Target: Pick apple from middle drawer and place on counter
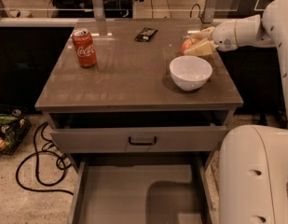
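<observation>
The apple (pixel 187 45) is red with a yellowish patch and sits at the counter's (pixel 134 73) back right, behind the white bowl (pixel 190 72). My gripper (pixel 198 41) reaches in from the right with its cream fingers by the apple, opening low over the counter top. The middle drawer (pixel 139 195) is pulled out at the bottom of the view, its grey floor bare.
A red soda can (pixel 84 47) stands at the counter's left. A small dark packet (pixel 146 34) lies at the back centre. A drawer front with a black handle (pixel 142 141) is above the open drawer. Cables (pixel 38 162) lie on the floor at left. My white base (pixel 255 176) fills the lower right.
</observation>
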### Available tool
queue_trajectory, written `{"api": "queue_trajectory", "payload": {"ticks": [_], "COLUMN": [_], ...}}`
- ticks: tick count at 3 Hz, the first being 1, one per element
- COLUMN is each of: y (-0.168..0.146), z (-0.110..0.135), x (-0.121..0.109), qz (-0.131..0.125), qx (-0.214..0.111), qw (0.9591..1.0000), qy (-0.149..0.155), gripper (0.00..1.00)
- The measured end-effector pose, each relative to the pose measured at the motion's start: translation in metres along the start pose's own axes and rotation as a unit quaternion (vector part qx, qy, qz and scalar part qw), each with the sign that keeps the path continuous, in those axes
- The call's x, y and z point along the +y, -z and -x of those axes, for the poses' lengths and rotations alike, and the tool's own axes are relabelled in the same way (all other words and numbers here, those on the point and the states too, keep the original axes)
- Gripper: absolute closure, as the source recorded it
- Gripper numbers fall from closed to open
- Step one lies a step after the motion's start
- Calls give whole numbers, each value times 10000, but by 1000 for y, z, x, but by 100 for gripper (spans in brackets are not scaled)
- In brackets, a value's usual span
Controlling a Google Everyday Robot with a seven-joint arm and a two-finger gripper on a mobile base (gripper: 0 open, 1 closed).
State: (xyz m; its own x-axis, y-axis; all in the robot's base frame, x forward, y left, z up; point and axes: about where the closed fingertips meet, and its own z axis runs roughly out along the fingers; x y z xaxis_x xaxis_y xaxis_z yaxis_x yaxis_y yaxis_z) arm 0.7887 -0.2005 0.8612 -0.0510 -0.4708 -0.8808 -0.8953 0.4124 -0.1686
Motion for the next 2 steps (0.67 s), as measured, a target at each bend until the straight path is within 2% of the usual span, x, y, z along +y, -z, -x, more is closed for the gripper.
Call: {"api": "queue_trajectory", "payload": {"ticks": [2], "y": [-8], "z": [-1], "x": [1], "qz": [49], "qx": [-3], "qw": [10000], "qy": [-10], "gripper": [36]}}
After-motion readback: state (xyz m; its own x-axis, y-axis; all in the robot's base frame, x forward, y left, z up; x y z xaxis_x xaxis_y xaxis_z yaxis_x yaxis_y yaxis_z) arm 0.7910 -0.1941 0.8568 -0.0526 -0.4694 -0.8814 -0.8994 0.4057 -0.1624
